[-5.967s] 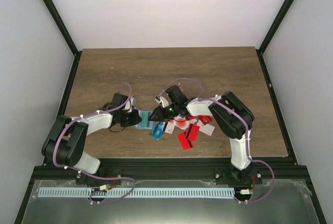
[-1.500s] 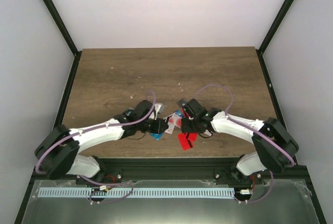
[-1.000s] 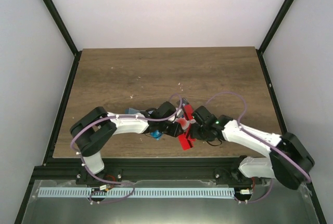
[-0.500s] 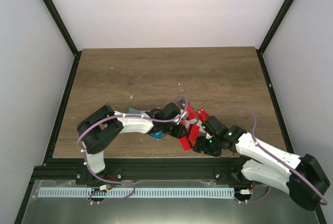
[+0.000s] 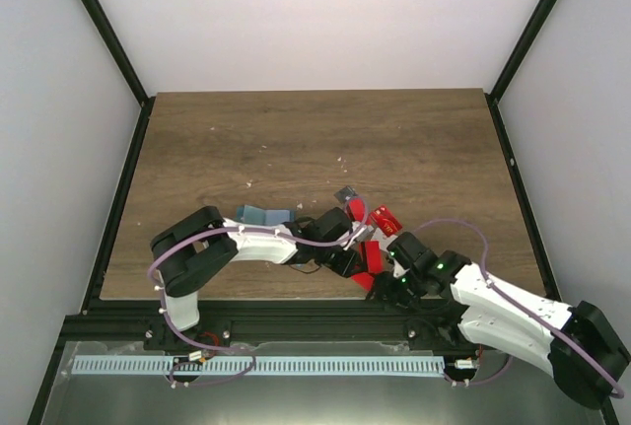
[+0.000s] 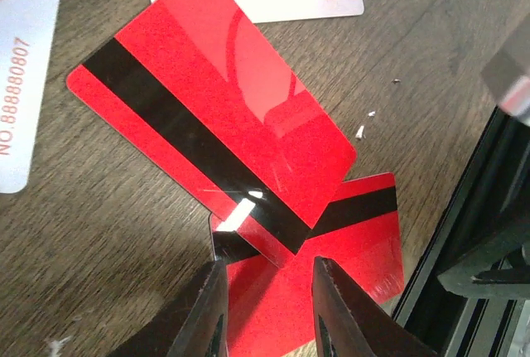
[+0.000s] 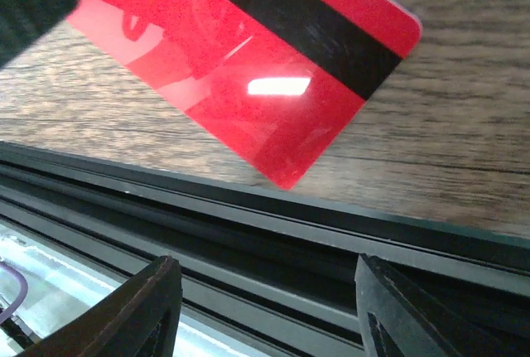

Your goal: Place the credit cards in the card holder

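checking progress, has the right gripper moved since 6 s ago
Yes. The right gripper has pulled back from mid-table to the table's near edge.

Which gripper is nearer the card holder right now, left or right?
Left. The left gripper hangs over the red cards, to the right of the card holder. The right gripper is farther right, at the table's near edge.

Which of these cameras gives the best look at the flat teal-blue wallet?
The top external view: the flat teal-blue wallet lies there on the wooden table, just beyond the left arm. Both wrist views show none of it, only loose cards.
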Available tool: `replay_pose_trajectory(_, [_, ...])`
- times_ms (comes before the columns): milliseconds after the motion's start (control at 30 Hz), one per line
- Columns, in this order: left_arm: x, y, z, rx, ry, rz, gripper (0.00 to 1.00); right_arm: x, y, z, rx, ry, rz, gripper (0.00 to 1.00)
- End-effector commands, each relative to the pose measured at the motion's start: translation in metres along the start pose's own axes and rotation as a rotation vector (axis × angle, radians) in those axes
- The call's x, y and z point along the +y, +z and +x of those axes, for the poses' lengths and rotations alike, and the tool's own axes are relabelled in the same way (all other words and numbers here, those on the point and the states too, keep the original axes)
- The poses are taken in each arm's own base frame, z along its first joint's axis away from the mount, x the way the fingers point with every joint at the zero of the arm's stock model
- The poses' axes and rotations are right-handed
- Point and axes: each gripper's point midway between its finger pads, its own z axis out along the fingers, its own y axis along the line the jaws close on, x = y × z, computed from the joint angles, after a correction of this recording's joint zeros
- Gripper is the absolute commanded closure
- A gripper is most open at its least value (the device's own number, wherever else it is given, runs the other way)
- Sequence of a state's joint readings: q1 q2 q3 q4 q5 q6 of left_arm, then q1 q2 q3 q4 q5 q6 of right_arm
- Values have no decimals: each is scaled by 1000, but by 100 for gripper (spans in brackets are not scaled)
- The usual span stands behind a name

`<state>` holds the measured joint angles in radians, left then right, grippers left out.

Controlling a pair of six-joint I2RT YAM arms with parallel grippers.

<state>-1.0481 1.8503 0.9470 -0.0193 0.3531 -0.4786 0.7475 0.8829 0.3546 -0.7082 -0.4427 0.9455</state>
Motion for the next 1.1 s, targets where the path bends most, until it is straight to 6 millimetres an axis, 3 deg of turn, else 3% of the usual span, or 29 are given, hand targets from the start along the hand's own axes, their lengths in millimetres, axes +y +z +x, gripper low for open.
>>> replay_pose_trajectory(0, [7, 10, 16, 43, -7, -19, 69, 4, 6, -1, -4, 39, -51, 41])
replay_pose_trajectory(267, [19, -1, -4, -28, 2, -137, 68, -11, 1, -19, -129, 85, 14, 40])
replay_pose_trajectory(567, [19, 18, -14, -9, 25, -135, 62, -14, 0, -32, -204, 128, 4, 37])
replay_pose_trajectory(1067, [-19, 39, 23, 109, 88, 3, 63, -16, 9, -32, -200, 185, -83, 37])
